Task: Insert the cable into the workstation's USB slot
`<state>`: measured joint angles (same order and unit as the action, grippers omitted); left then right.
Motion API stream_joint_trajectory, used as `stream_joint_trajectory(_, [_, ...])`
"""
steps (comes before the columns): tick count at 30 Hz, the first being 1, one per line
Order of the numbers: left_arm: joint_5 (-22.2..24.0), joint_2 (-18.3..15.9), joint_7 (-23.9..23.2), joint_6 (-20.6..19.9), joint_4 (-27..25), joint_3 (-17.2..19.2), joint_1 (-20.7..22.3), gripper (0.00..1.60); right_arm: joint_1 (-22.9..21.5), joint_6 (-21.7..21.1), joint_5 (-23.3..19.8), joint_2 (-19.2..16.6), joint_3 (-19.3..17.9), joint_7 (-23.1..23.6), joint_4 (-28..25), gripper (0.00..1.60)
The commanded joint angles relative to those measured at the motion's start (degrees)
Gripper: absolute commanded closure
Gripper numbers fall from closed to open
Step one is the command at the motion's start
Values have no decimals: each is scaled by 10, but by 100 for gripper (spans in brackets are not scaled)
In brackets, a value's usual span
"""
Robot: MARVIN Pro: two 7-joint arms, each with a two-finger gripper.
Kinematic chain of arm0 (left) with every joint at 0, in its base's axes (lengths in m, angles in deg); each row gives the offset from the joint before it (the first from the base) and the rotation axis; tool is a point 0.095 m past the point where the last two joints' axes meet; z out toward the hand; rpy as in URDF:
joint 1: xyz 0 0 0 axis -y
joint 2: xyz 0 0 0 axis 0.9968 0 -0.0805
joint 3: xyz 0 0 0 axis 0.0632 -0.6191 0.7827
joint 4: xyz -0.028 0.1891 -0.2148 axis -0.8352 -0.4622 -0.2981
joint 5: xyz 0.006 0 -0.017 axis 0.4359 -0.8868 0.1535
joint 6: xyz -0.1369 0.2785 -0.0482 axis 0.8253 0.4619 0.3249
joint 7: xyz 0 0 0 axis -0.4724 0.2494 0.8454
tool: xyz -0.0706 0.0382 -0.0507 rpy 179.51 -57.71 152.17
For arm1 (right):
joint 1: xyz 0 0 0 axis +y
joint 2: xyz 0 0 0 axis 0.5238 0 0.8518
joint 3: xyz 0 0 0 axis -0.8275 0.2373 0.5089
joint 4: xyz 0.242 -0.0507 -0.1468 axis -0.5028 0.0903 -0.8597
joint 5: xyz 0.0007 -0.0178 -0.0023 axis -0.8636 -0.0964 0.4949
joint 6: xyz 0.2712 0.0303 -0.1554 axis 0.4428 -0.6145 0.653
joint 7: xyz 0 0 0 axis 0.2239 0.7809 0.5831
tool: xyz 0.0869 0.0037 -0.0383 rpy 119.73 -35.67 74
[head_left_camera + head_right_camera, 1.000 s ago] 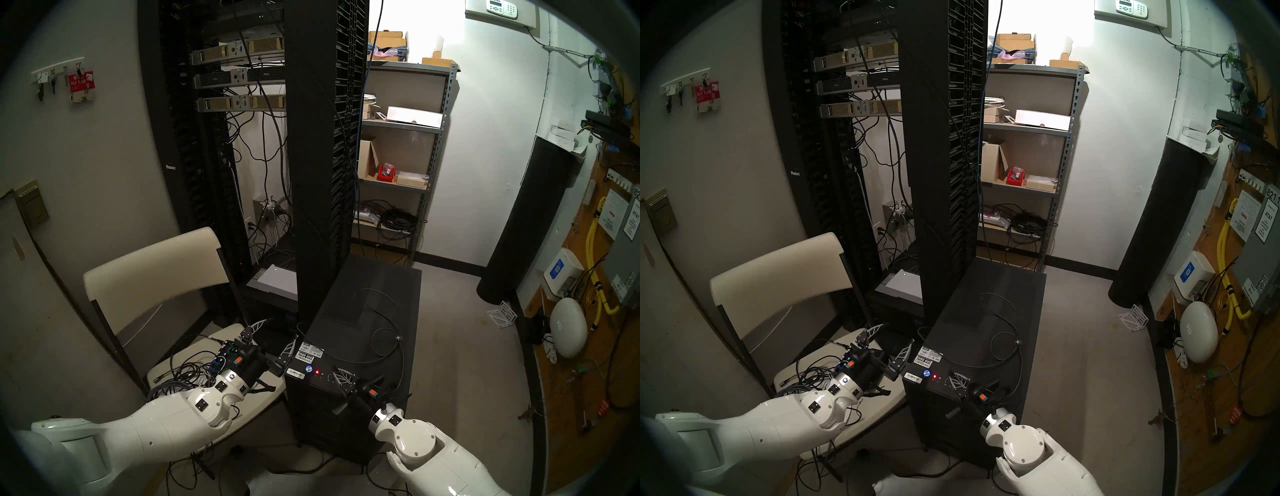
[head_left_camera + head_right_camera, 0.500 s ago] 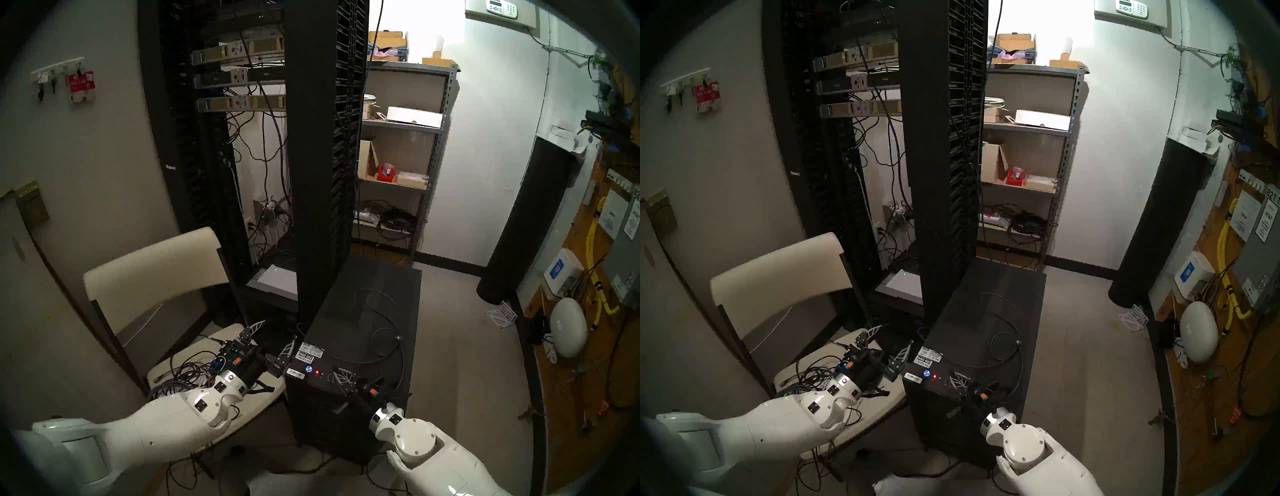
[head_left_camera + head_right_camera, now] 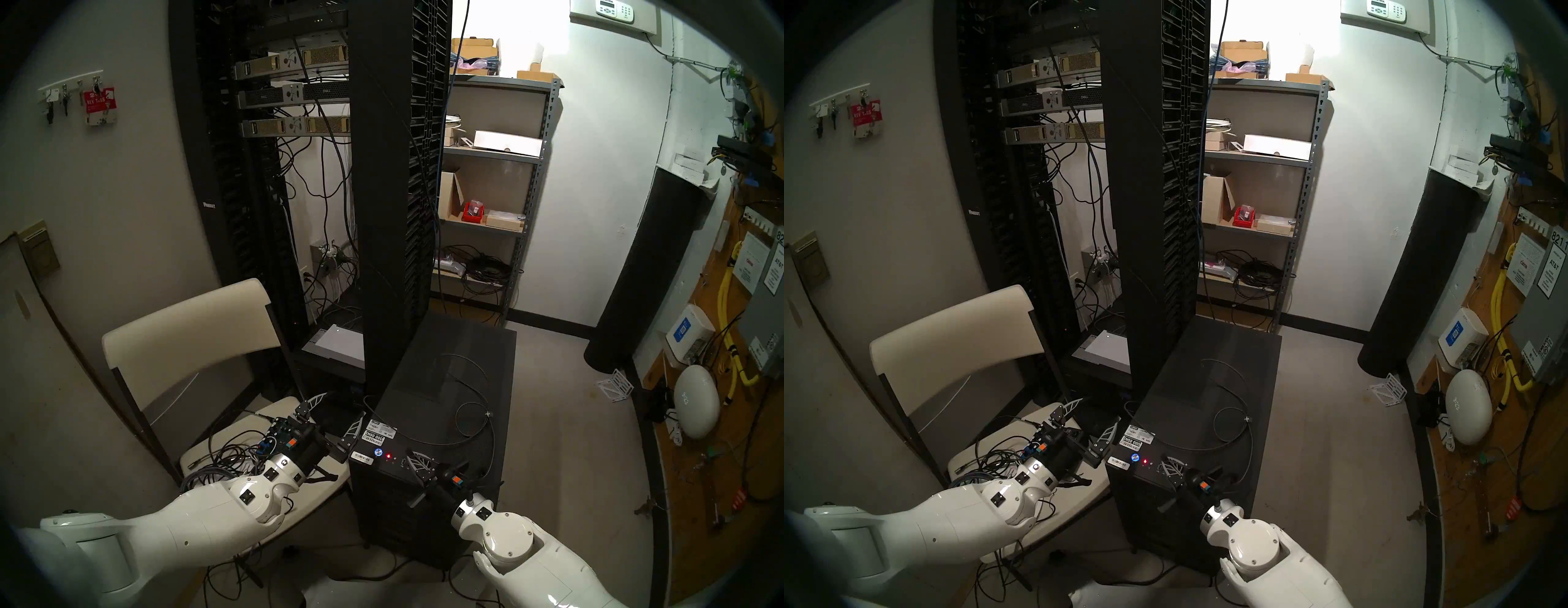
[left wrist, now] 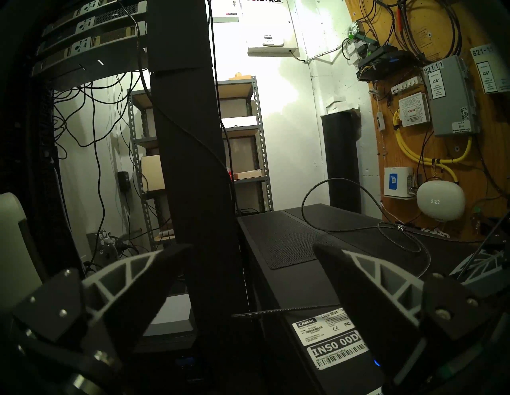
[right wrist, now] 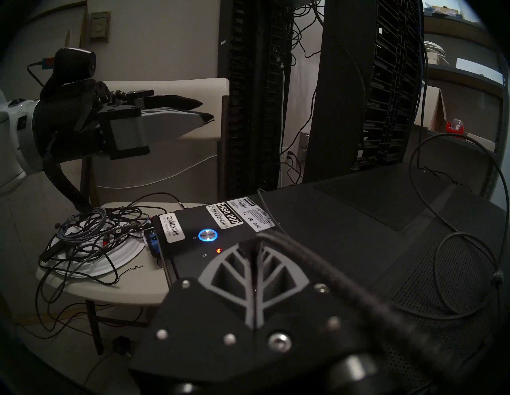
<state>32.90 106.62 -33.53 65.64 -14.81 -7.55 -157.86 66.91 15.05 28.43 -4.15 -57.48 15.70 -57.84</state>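
The black workstation point(image 3: 441, 424) stands on the floor at centre, just right of the tall server rack point(image 3: 399, 191). A thin cable point(image 3: 475, 407) loops across its top. The right tool point(image 3: 412, 460), jaws together, sits at the near top edge beside the red light. The left tool point(image 3: 335, 414), jaws spread, hovers between the workstation's stickered left corner and the white chair point(image 3: 186, 335), whose seat carries a heap of cords point(image 3: 229, 456).
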Motion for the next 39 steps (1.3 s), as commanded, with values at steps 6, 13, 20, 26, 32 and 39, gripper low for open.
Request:
stream_joint_trajectory(6, [-5, -4, 8, 2, -12, 5, 3, 0, -1, -17, 5, 2, 3, -8, -11, 160])
stream_joint_trajectory(13, [-4, -3, 8, 4, -10, 4, 4, 0, 1, -34, 3, 1, 9, -1, -15, 160])
stream_joint_trajectory(20, [0, -1, 7, 5, -4, 3, 5, 0, 14, -78, 16, 2, 10, -24, -38, 160])
stream_joint_trajectory(26, [6, 3, 0, 10, 6, 2, 8, 0, 21, -100, 24, 5, 6, -48, -46, 160])
stream_joint_trajectory(32, [7, 3, -2, 12, 8, 4, 7, 0, 20, -97, 22, 6, 3, -51, -41, 160])
stream_joint_trajectory(39, [3, -11, 7, 6, -19, 7, 1, 0, 13, -92, 18, 11, 3, -46, -22, 160])
